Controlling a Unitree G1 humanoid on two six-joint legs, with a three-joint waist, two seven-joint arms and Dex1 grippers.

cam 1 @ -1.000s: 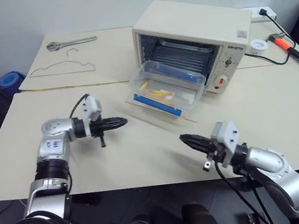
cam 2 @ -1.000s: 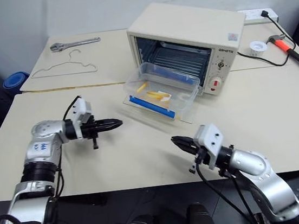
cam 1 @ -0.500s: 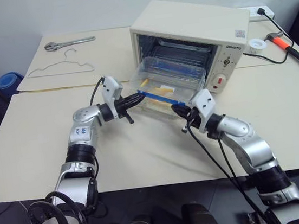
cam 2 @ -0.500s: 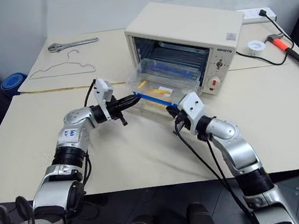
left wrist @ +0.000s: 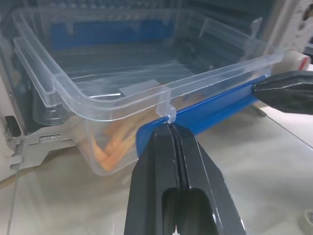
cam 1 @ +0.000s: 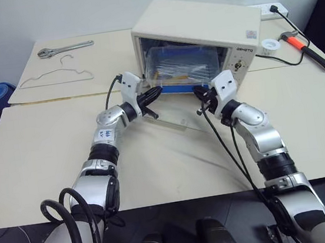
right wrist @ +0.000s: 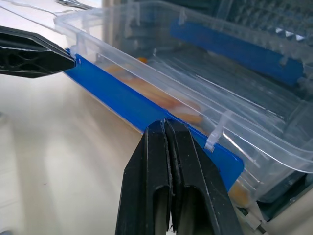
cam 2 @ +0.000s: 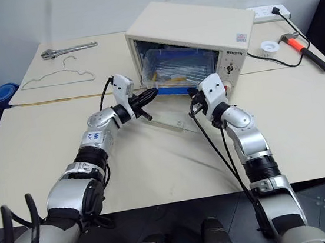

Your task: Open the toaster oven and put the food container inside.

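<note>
Both arms reach forward over the table (cam 1: 49,165) and converge on the open front of the toaster oven (cam 1: 199,31), each forearm roughly level and angled inward. The left gripper (cam 1: 152,94) has its two black fingers (left wrist: 171,161) pressed together; their joined tip touches the near blue clip (left wrist: 215,110) of the food container (cam 1: 179,66), at the end of the clip farther from the oven's knob panel. The right gripper (cam 1: 202,93) is likewise closed with nothing between its fingers (right wrist: 168,161), and its tip presses against the same blue clip, at the end nearer the knob panel. Neither gripper clasps the container.

The food container is a clear rectangular plastic box with an open top, a second blue clip (right wrist: 234,49) along its far side, and yellow-orange sticks (left wrist: 115,139) visible through the wall. It sits in the mouth of the oven, mostly inside the cavity, its near edge projecting over the lowered glass door (cam 1: 171,117).

The oven is cream-white, its knobs to the right of the cavity.
</note>
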